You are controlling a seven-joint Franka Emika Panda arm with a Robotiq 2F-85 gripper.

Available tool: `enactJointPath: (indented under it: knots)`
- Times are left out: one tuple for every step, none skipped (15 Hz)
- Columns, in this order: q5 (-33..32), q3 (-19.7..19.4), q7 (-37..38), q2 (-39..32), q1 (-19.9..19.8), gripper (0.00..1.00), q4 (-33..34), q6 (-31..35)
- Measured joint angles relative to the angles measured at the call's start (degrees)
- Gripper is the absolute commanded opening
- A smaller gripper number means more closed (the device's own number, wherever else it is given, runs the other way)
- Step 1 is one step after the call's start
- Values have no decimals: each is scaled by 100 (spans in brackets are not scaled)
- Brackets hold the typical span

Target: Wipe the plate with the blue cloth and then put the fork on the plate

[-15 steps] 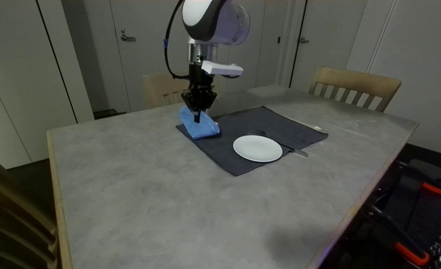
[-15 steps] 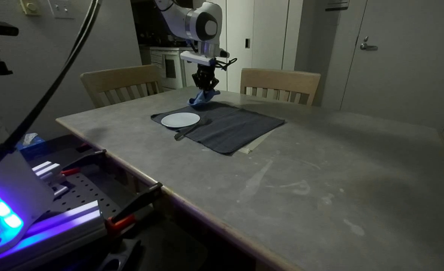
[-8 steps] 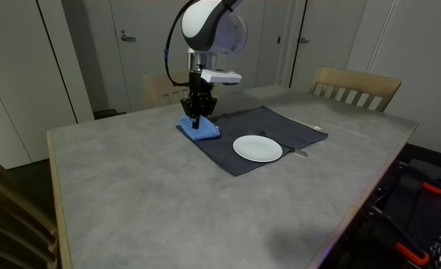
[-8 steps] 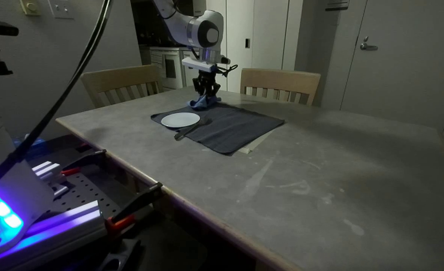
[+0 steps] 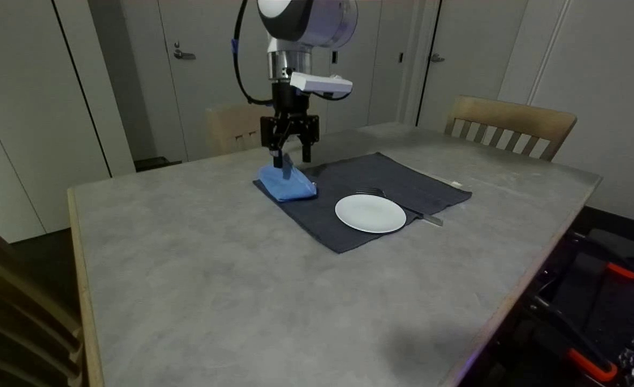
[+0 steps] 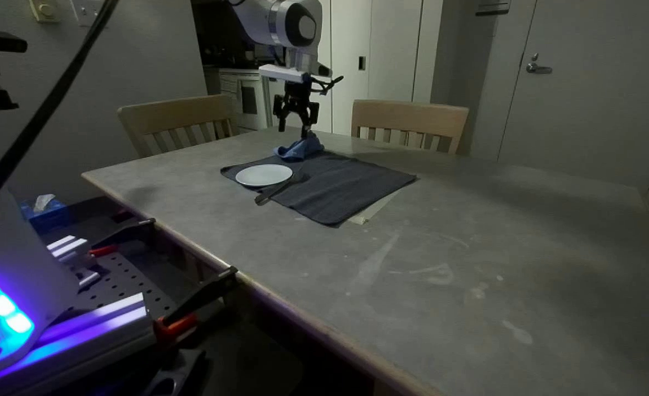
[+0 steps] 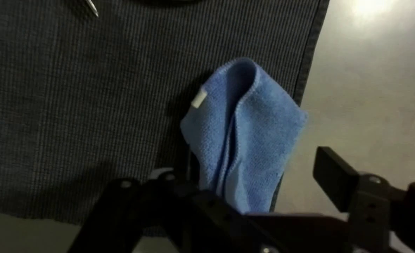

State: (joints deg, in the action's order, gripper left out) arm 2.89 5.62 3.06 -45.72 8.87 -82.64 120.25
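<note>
My tool (image 5: 292, 159): jaws apart over folded light-blue cloth (image 7: 263, 133) overlapping dark-grey fabric placemat (image 7: 88, 105) edge; broad grey desk (image 5: 215, 279) alongside.

Light: dim in both exterior views. Wrist view: white glare on the table (image 7: 365, 77); my pincer (image 7: 256, 172) dark, blurred.

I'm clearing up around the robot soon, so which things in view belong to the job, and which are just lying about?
For the job:
white plate
blue cloth
fork
gripper, open

Just about:
dark grey placemat
wooden chairs
tissue box
orange-handled clamps
</note>
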Motion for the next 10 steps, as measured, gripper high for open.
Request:
enactJointPath:
  knots:
    - [-67,-15,17,111,0,100,-76,-155]
    - [-134,-38,23,225,0,100,-166,-290]
    - [-204,-71,31,352,0,100,-274,-433]
    - [-269,-109,37,476,-2,100,-390,-552]
    - [-337,-157,37,605,-4,100,-533,-631]
    - [-412,-210,37,734,-7,100,-699,-664]
    - [-495,-260,37,857,-15,100,-882,-665]
    - [-504,-272,37,908,-26,100,-954,-664]
    - [-503,-271,37,908,-28,100,-945,-663]
    - [-503,-270,37,899,-24,100,-932,-661]
